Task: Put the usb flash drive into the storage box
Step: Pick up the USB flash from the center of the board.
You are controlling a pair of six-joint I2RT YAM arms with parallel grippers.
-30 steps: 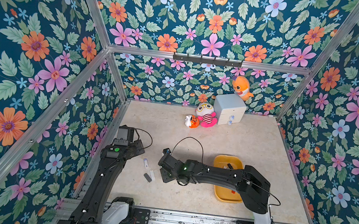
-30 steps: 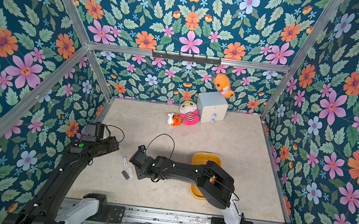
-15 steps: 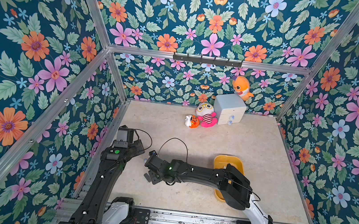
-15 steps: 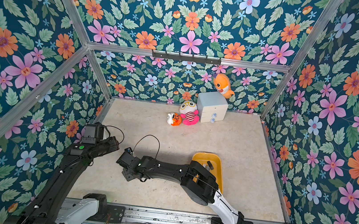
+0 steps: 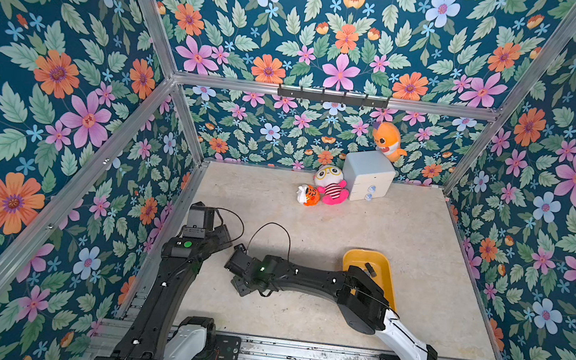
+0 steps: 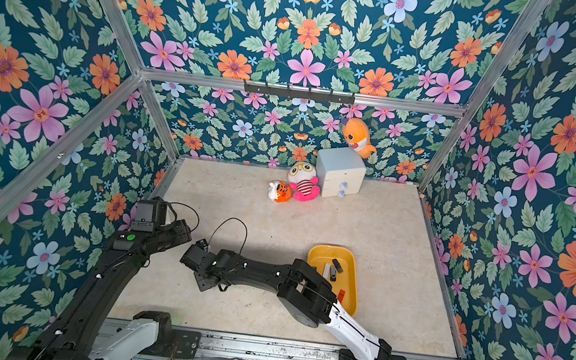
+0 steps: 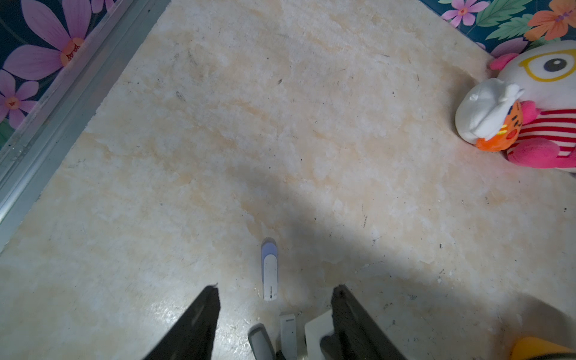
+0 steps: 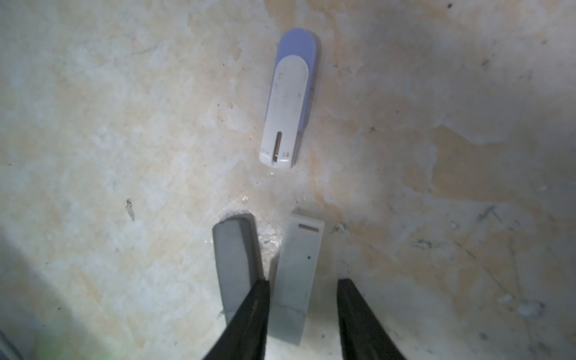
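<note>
— Which step is this?

— The pick-up, I'd say. In the right wrist view the right jaws stand apart astride a white drive (image 8: 296, 274) on the bench, bottom centre. One side looks to be against it and a gap shows at the other, so it isn't clamped yet.

— And next?

— Pinch it, lift straight up and carry it to the box (image 6: 349, 289), lower right of centre in both top views. The box holds a few drives already.

— Anything in the way?

— A grey drive (image 8: 235, 265) lies just left of the white one and could get nudged. A lilac drive (image 8: 290, 99) lies above, apart. The left jaws hang apart and empty near the same cluster, so it's crowded. The right arm (image 5: 304, 276) crosses the box's left edge. The cabinet (image 5: 369, 176) and toys (image 5: 326, 187) are well apart, upper centre.
</note>
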